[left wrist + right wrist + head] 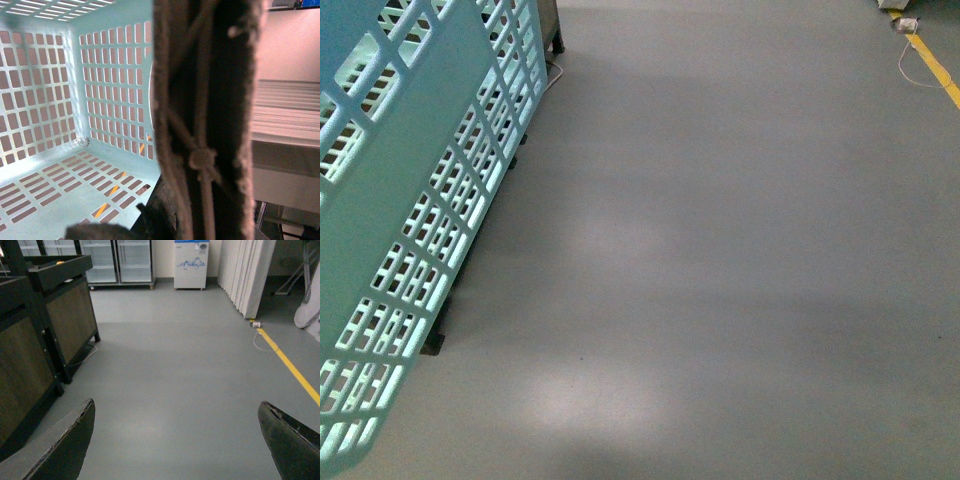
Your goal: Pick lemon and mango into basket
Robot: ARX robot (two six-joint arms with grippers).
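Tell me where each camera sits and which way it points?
Front view: on the robot's body, tilted down at the grey floor, the basket at left; no arm shows.
Left wrist view: on the left arm, peering into the basket past a dark blurred shape close up.
Right wrist view: on the right arm, facing along the floor toward fridges; the open right gripper frames it.
Shared: front and left wrist see the basket.
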